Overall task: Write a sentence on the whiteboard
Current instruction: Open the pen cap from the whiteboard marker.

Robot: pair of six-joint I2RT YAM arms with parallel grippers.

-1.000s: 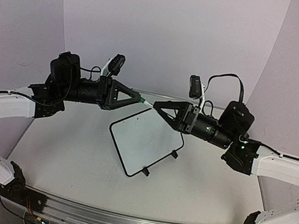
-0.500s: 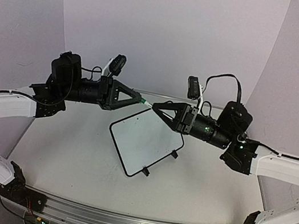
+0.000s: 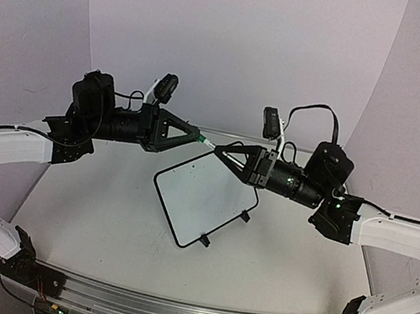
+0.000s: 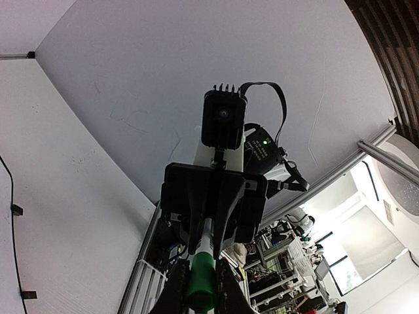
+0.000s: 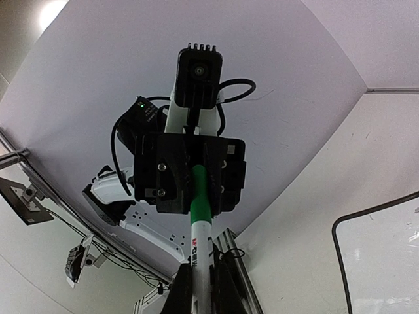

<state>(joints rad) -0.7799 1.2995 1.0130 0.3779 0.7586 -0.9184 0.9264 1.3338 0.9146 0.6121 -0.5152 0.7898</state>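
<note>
Gripping the green-capped white marker pen (image 3: 207,143) from both ends, we had our left gripper (image 3: 196,137) clamped on its green cap and our right gripper (image 3: 220,151) closed tight on its white barrel. Below the two tips, nearly meeting, the small black-framed white whiteboard (image 3: 205,195) lay on the pale table (image 3: 101,219), blank. We judged the cap not yet off and the whole sentence left to write.

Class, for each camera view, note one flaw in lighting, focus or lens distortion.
Top external: soft even light, lilac cast, no glare on the whiteboard; the edges of the backdrop look bowed. Left wrist: the windows at lower right wash out. Right wrist: a lamp flares in the upper-left corner.
</note>
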